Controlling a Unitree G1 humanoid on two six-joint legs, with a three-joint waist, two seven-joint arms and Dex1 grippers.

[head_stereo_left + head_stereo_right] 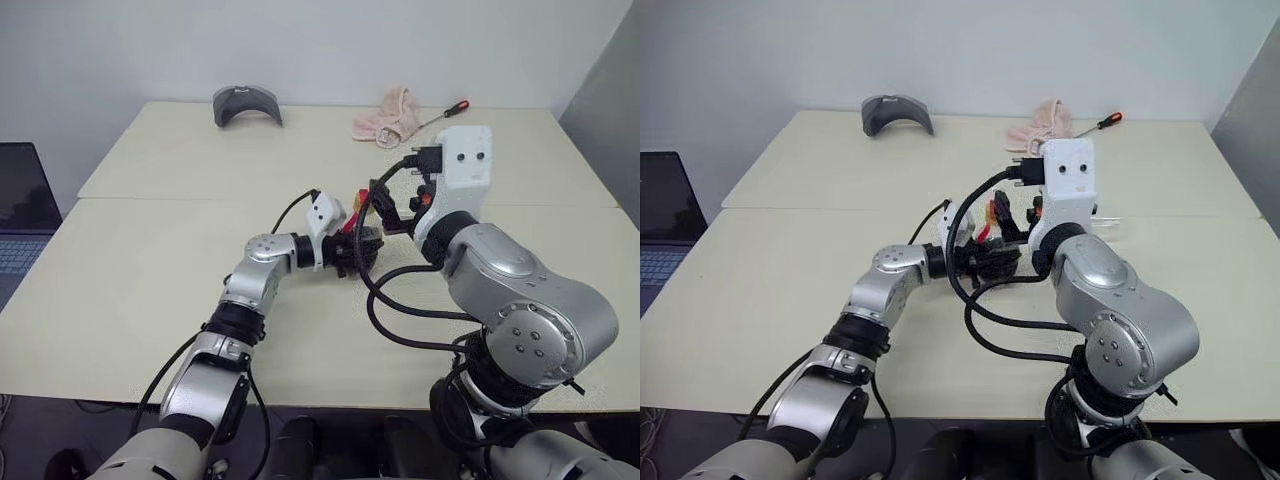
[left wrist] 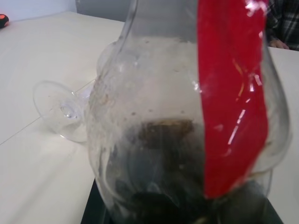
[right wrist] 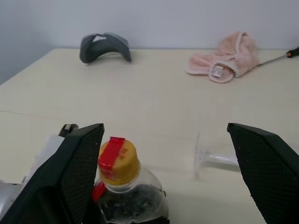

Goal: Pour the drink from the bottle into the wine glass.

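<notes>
My left gripper (image 1: 350, 250) is shut on the body of the small clear bottle (image 3: 131, 196), holding it upright above the middle of the table. The yellow cap (image 3: 119, 161), with a red strip over it, is on the bottle. The dark drink (image 2: 159, 186) sits low inside it. Just behind and above the bottle, my right gripper (image 3: 163, 130) is open, with one finger at each side of the cap. The wine glass (image 3: 212, 157) lies on its side on the table beyond the bottle, its round foot (image 2: 60, 112) towards the bottle.
At the table's far edge lie a grey curved object (image 1: 246, 103), a pink cloth (image 1: 388, 118) and a red-handled screwdriver (image 1: 445, 110). A laptop (image 1: 20, 210) stands off the table's left side. A person's plaid sleeve (image 2: 280, 23) is near the table.
</notes>
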